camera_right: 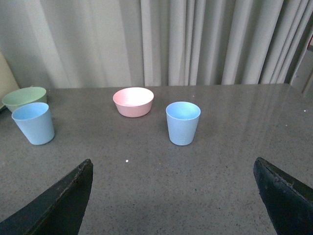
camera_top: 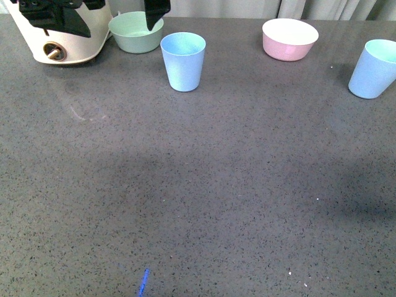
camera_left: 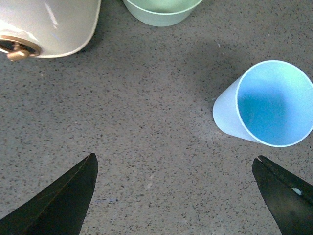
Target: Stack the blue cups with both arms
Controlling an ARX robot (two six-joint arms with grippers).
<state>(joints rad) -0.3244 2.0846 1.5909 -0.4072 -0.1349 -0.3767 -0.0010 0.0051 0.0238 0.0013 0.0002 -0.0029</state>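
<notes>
Grey bench [camera_top: 198, 204]: left blue cup [camera_top: 183, 60] upright by green bowl [camera_top: 136, 31], right blue cup [camera_top: 375, 68] well apart, far right. Left hand [camera_left: 175, 157] & right hand [camera_right: 172, 161] both spread wide, empty. Approach step, prob.; next each must straddle its cup.

You're in a kitchen-like home setting: speckled grey stone surface [camera_top: 216, 204], cream appliance [camera_top: 93, 40] with brass knob [camera_top: 54, 52], pink bowl [camera_top: 289, 39], blue cup [camera_top: 183, 60], pale pleated curtains [camera_right: 195, 44] behind.

Two pale blue, tapered, handleless tumblers stand upright and empty on the grey desk [camera_top: 198, 204], well apart: left cup [camera_top: 183, 60] left of the pink bowl [camera_top: 289, 39], right cup [camera_top: 374, 68] right of it.
</notes>
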